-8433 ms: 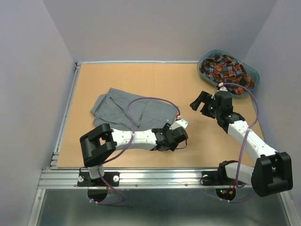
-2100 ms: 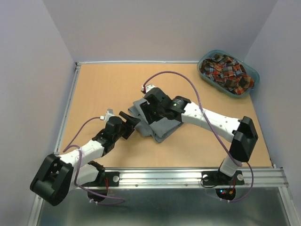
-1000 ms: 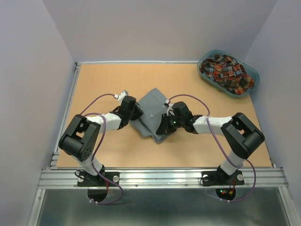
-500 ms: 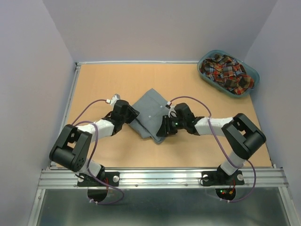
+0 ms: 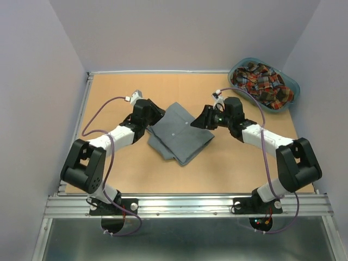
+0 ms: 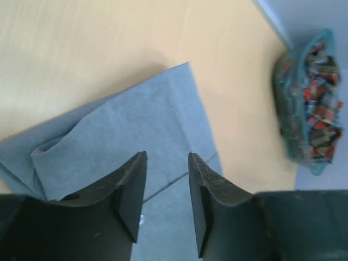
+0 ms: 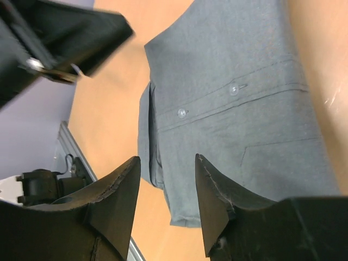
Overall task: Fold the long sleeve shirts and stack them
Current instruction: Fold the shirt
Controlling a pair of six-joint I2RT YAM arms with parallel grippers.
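Note:
The grey shirt (image 5: pixel 179 133) lies folded into a flat square in the middle of the table; its button front shows in the right wrist view (image 7: pixel 234 103), and it also shows in the left wrist view (image 6: pixel 136 130). The plaid shirt (image 5: pixel 260 81) lies crumpled in the teal basket (image 5: pixel 291 87), which also shows in the left wrist view (image 6: pixel 307 103). My left gripper (image 5: pixel 155 116) is open and empty well above the grey shirt's far left edge (image 6: pixel 167 157). My right gripper (image 5: pixel 202 120) is open and empty just above the shirt's right edge (image 7: pixel 166 163).
The tan table (image 5: pixel 119 92) is bounded by a metal rail along its left (image 5: pixel 81 125) and near edges. Purple walls close in at the back and both sides. The basket stands in the far right corner.
Both grippers have let go of the grey shirt and drawn back from it, the left toward the far left, the right up and to the right. The shirt stays folded flat.

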